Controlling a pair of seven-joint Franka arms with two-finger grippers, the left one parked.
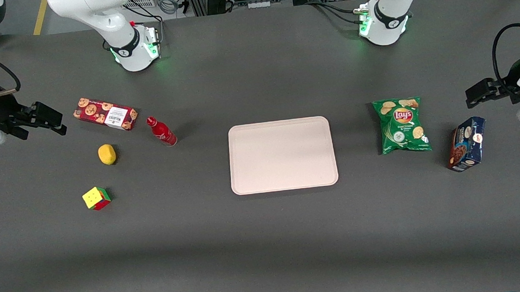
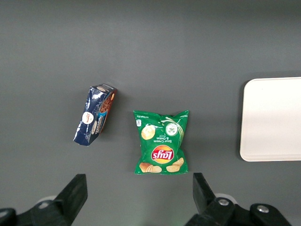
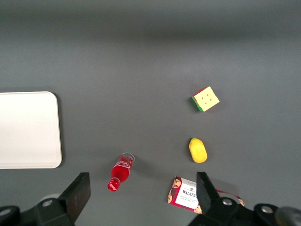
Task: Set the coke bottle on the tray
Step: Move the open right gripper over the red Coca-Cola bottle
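The coke bottle (image 1: pixel 162 131), small, all red with a red cap, lies on its side on the dark table between the cookie box and the tray; it also shows in the right wrist view (image 3: pixel 120 172). The tray (image 1: pixel 282 155), large, flat and pinkish-beige, lies bare at mid-table and shows in the right wrist view (image 3: pixel 28 129) and the left wrist view (image 2: pixel 273 120). My gripper (image 1: pixel 56 122) hangs high at the working arm's end of the table, open and empty (image 3: pixel 143 197), well apart from the bottle.
A red cookie box (image 1: pixel 105 113) lies beside the bottle. A yellow lemon (image 1: pixel 107 154) and a colour cube (image 1: pixel 96 198) lie nearer the front camera. A green chips bag (image 1: pixel 402 125) and a blue box (image 1: pixel 467 143) lie toward the parked arm's end.
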